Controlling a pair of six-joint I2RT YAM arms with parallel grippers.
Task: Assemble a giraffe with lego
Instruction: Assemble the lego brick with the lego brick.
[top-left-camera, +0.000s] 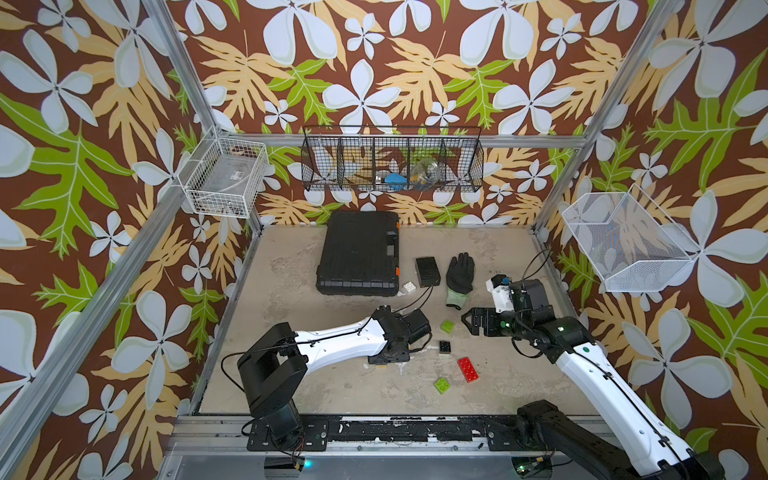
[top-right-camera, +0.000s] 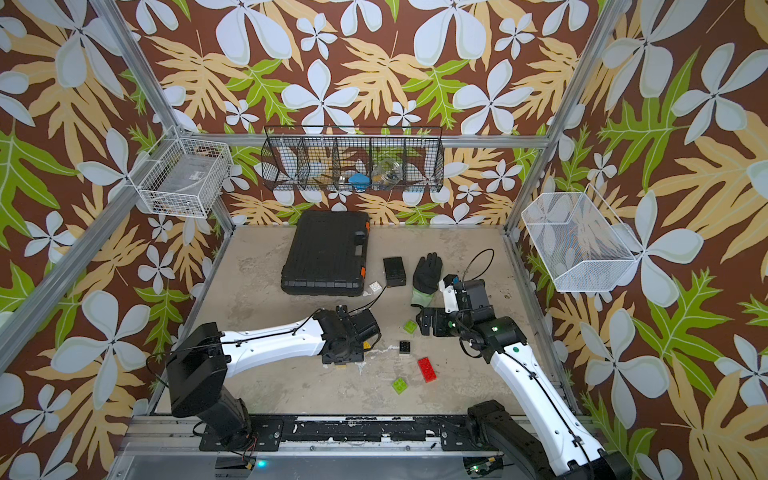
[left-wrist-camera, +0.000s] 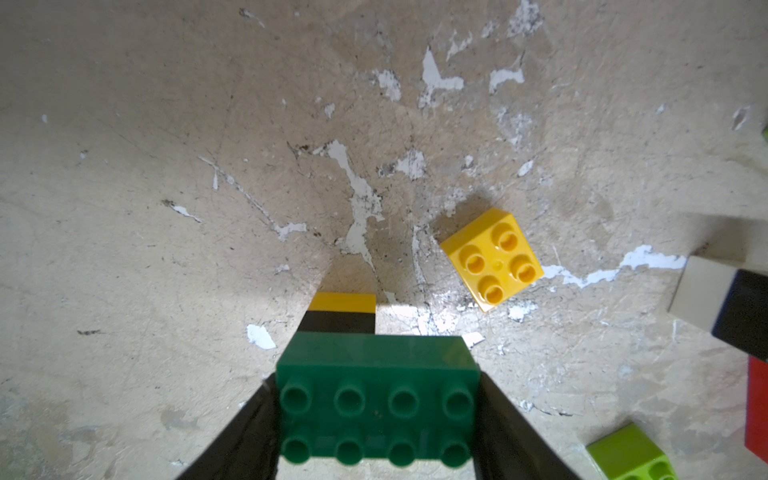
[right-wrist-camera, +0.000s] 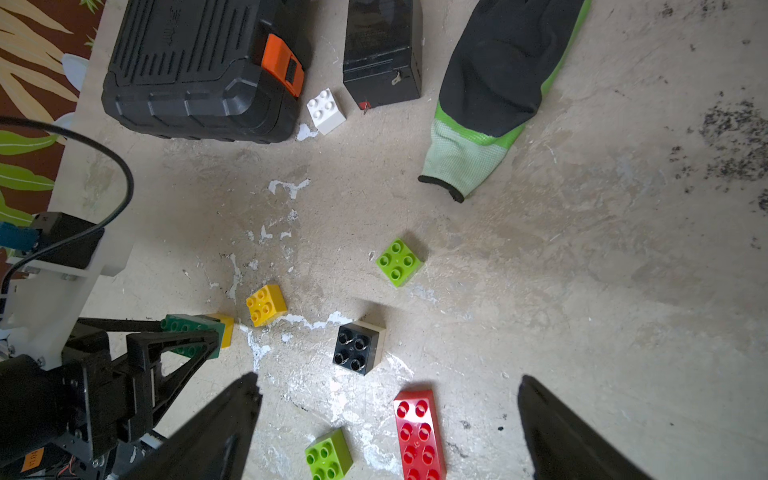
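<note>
My left gripper (left-wrist-camera: 376, 388) is shut on the long dark green brick (left-wrist-camera: 376, 399), studs facing the wrist camera. A black-over-yellow leg (left-wrist-camera: 343, 311) hangs under one end of it, down at the table. A loose yellow brick (left-wrist-camera: 492, 259) lies close beside it. My right gripper (right-wrist-camera: 387, 380) hangs open and empty above the red brick (right-wrist-camera: 419, 436). Round it lie a lime brick (right-wrist-camera: 328, 455), a black-on-white stack (right-wrist-camera: 357, 347) and another lime brick (right-wrist-camera: 399, 262). A white brick (right-wrist-camera: 326, 110) sits by the case. In a top view, the left gripper (top-left-camera: 388, 357) points down and the right gripper (top-left-camera: 465, 323) reaches leftward.
A large black case (top-left-camera: 359, 253) lies at the back, with a small black box (top-left-camera: 428, 270) and a black-and-green glove (top-left-camera: 459, 276) to its right. Wire baskets (top-left-camera: 392, 160) hang on the walls. The left arm's cable (right-wrist-camera: 104, 174) loops above the table.
</note>
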